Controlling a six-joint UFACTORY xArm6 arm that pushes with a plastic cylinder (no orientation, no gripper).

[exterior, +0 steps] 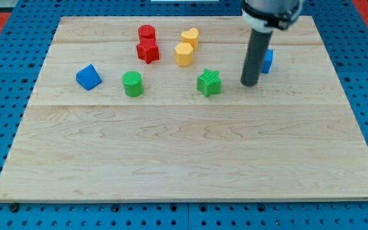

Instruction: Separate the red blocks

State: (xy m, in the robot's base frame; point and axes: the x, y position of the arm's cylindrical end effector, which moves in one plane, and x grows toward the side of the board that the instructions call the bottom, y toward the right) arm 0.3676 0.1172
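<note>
Two red blocks touch each other near the view's top: a red cylinder and, just below it, a red star. My tip stands on the board well to the right of them, to the right of a green star. The rod partly hides a blue block behind it. The tip touches no block that I can see.
A yellow heart and a yellow hexagon sit right of the red blocks. A green cylinder and a blue cube lie to the lower left of them. The wooden board rests on blue pegboard.
</note>
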